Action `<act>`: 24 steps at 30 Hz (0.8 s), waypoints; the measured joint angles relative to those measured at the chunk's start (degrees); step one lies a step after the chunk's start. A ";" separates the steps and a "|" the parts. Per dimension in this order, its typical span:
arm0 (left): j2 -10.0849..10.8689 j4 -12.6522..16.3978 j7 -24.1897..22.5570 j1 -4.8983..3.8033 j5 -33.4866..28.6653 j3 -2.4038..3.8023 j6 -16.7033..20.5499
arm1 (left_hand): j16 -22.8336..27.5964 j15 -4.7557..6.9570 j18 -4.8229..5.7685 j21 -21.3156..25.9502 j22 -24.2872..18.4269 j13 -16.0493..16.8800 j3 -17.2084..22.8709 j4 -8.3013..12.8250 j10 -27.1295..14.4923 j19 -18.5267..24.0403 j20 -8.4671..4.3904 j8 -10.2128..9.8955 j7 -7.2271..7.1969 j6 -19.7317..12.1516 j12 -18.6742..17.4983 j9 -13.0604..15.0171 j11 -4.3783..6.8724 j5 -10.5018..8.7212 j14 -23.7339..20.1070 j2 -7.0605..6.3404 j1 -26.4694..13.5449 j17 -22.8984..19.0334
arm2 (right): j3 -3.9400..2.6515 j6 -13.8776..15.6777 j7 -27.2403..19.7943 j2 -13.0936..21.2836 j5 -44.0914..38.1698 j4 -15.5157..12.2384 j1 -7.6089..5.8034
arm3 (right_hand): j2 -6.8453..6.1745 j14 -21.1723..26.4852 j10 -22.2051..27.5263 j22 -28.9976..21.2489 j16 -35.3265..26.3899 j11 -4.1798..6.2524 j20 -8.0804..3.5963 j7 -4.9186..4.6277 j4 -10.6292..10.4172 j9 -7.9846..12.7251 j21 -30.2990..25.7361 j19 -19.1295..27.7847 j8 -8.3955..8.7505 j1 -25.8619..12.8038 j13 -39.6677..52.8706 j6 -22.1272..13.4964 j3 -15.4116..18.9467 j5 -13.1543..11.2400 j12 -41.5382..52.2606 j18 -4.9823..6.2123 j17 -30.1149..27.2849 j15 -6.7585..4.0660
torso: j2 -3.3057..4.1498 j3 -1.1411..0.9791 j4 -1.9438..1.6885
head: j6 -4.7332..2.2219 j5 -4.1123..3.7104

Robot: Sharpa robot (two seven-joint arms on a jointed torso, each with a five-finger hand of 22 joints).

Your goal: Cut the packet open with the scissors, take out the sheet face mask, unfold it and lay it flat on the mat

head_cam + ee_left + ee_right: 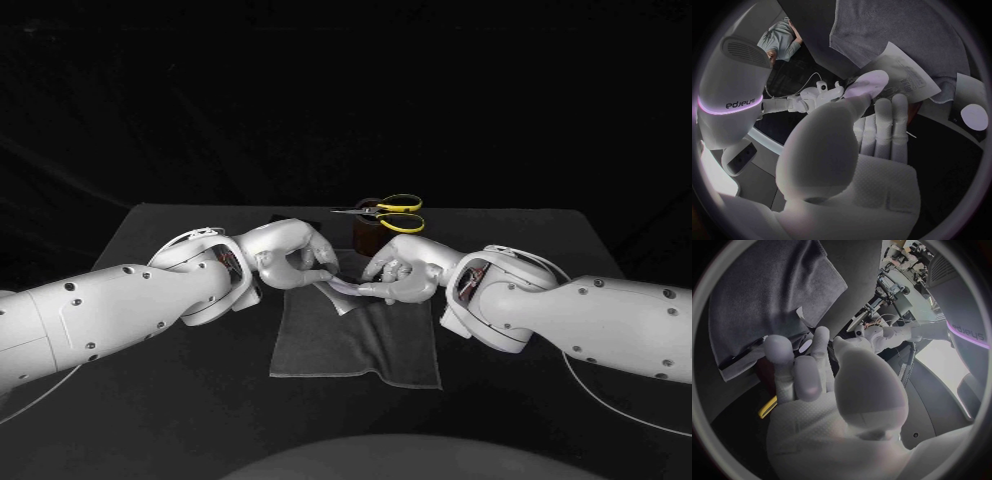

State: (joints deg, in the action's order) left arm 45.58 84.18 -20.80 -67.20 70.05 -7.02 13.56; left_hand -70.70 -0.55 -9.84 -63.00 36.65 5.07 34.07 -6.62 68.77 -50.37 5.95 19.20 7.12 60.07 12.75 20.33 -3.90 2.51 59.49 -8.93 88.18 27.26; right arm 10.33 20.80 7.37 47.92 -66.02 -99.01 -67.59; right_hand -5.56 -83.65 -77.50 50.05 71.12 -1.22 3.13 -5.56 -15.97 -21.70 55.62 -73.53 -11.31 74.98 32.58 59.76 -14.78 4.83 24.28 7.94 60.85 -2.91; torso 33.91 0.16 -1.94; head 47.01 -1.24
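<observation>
packet (pixel 346 290): well above the mat (pixel 353 345) | left hand (pixel 293 262): fingers pinch one end | right hand (pixel 404 270): fingers grip the other end | scissors (pixel 387 212): beyond the mat, untouched

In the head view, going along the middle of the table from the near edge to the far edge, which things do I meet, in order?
grey mat → packet, held between the left hand and the right hand → yellow-handled scissors
</observation>
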 measured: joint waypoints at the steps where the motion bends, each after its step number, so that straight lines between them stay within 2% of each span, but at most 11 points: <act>1: 0.00 0.00 -0.02 0.00 -0.03 0.00 0.01 | 0.00 0.00 0.01 0.00 0.00 0.00 0.00 0.00 0.00 0.00 0.00 0.00 -0.02 -0.02 0.00 0.00 0.00 0.00 0.00 0.00 0.00 0.00 | 0.00 0.01 0.06 0.01 0.00 0.04 0.00 | 0.05 -0.10 -0.09 0.32 0.09 0.09 -0.04 0.01 0.00 -0.09 0.18 -0.07 -0.01 0.05 0.09 0.01 0.00 -0.38 0.00 -0.01 0.26 -0.10 | 0.00 -0.01 0.01 | 0.00 0.00; 4: 0.00 0.00 -0.07 0.01 -0.09 0.00 0.03 | 0.00 0.00 0.04 0.00 0.00 -0.01 0.00 0.00 0.00 0.00 0.00 -0.01 0.03 0.03 0.00 0.00 0.00 0.00 0.00 0.00 0.00 0.00 | -0.01 0.02 0.14 0.07 0.01 0.04 0.00 | 0.69 -0.12 -0.31 1.53 0.95 0.31 -0.09 0.17 0.00 -0.25 1.31 -0.64 -0.56 0.18 0.42 0.59 0.00 -0.87 0.25 -0.03 1.34 -0.12 | -0.01 0.00 0.02 | -0.01 -0.04; 7: 0.01 0.01 -0.11 0.01 -0.17 0.00 0.06 | 0.00 -0.01 0.05 0.00 -0.01 -0.01 0.00 0.00 0.00 0.00 0.00 -0.16 0.12 0.12 0.00 0.00 0.00 -0.08 0.00 0.00 0.00 0.00 | -0.02 0.03 0.18 0.19 0.05 0.00 0.00 | 0.69 -0.18 -0.40 2.27 1.27 0.40 -0.13 0.32 0.00 -0.49 1.94 -0.97 -0.88 0.18 0.69 0.93 0.00 -1.30 0.24 -0.04 1.93 -0.18 | -0.01 -0.02 0.03 | -0.05 -0.08; 8: 0.01 0.01 -0.12 0.01 -0.19 0.00 0.07 | 0.00 -0.01 0.06 0.00 -0.01 -0.01 0.00 0.00 0.00 0.00 0.00 -0.16 0.12 0.12 -0.01 0.00 0.00 -0.09 0.00 0.00 0.00 0.00 | -0.02 0.03 0.18 0.29 0.07 -0.05 0.00 | 0.65 -0.18 -0.41 2.22 1.27 0.40 -0.14 0.30 -0.25 -0.52 1.93 -0.98 -0.88 0.04 0.82 0.91 0.29 -1.30 0.24 -0.04 1.92 -0.18 | -0.02 -0.01 0.04 | -0.05 -0.08; 10: 0.01 -0.01 -0.13 0.01 -0.23 0.00 0.09 | 0.00 0.02 0.10 0.00 -0.02 -0.01 0.00 0.00 0.00 0.00 0.00 -0.16 0.12 0.12 -0.09 0.01 0.00 -0.09 0.04 -0.07 -0.07 -0.07 | -0.02 0.03 0.17 0.69 0.15 -0.20 0.01 | -0.35 -0.18 -0.34 1.29 0.87 0.34 0.07 -0.27 -0.63 -0.57 0.98 -0.72 -0.90 -3.27 1.28 0.26 2.67 -0.96 0.23 -0.04 1.15 -0.18 | -0.02 -0.02 0.03 | -0.07 -0.10; 15: 0.03 -0.25 -0.13 0.01 -0.29 0.01 0.11 | 0.00 0.12 0.15 0.04 -0.04 0.01 -0.01 -0.01 0.00 0.00 0.00 -0.16 0.12 0.13 -0.13 0.06 0.00 -0.09 0.31 -0.15 -0.14 -0.08 | -0.01 0.04 -0.20 2.09 0.72 -1.00 0.02 | -0.25 -0.18 -0.07 1.03 0.71 0.08 0.06 -0.29 -0.66 -0.51 0.84 -0.33 -0.90 -4.33 1.78 -0.73 3.93 -0.49 0.22 -0.06 0.79 -0.18 | -0.03 -0.03 0.03 | -0.16 -0.08; 18: 0.05 -0.33 -0.09 0.01 -0.32 0.01 0.11 | 0.00 0.12 0.16 0.04 -0.06 0.04 0.01 0.01 0.00 0.00 0.00 -0.16 0.12 0.13 -0.15 0.07 0.00 -0.10 0.31 -0.15 -0.15 -0.08 | -0.02 0.14 -0.70 3.12 1.44 -2.00 0.02 | 0.31 -0.18 -0.07 1.75 0.71 0.08 0.07 -0.42 -0.76 -0.41 1.08 -0.33 -0.90 -4.89 2.18 -1.28 4.62 -0.15 0.51 -0.06 1.20 -0.18 | -0.03 -0.03 0.03 | -0.21 -0.03; 22: 0.03 -0.35 -0.03 0.00 -0.34 0.01 0.10 | 0.00 0.12 0.17 0.05 -0.07 0.04 0.00 0.32 0.00 0.00 0.00 -0.16 0.12 0.13 -0.16 0.07 0.00 -0.11 0.31 -0.15 -0.14 -0.08 | -0.23 0.44 -1.43 4.22 2.65 -3.22 0.03 | 2.53 -0.17 -0.07 2.87 1.28 0.08 0.08 -0.61 -0.78 -0.31 1.89 -0.35 -0.90 -7.11 2.89 -1.89 5.72 1.53 0.84 -0.07 1.97 -0.17 | -0.02 -0.03 0.03 | -0.23 0.04; 24: 0.03 -0.35 -0.01 0.00 -0.35 0.01 0.10 | 0.00 0.12 0.18 0.05 -0.07 0.04 0.00 0.32 0.00 0.00 0.00 -0.16 0.12 0.13 -0.16 0.07 0.00 -0.11 0.31 -0.15 -0.14 -0.08 | -0.28 0.59 -1.76 4.59 3.31 -3.59 0.01 | 3.16 -0.17 -0.07 3.23 1.38 0.08 0.28 -0.62 -0.86 -0.31 2.20 -0.55 -0.89 -7.73 3.08 -1.89 5.94 2.12 0.87 -0.08 2.30 -0.17 | -0.03 -0.02 0.04 | -0.24 0.05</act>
State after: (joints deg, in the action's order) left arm 45.61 83.83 -20.81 -67.20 69.70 -7.00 13.66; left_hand -70.70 -0.43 -9.66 -62.96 36.58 5.11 34.08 -6.31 68.77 -50.36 5.95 19.04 7.24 60.20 12.59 20.40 -3.90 2.39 59.81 -9.08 88.04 27.18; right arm 10.04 21.39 5.62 52.51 -62.71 -102.60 -67.58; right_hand -2.40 -83.82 -77.57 53.27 72.50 -1.14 3.41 -6.18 -16.83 -22.00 57.83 -74.07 -12.20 67.24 35.66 57.87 -8.84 6.95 25.15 7.86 63.14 -3.08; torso 33.88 0.14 -1.91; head 46.77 -1.19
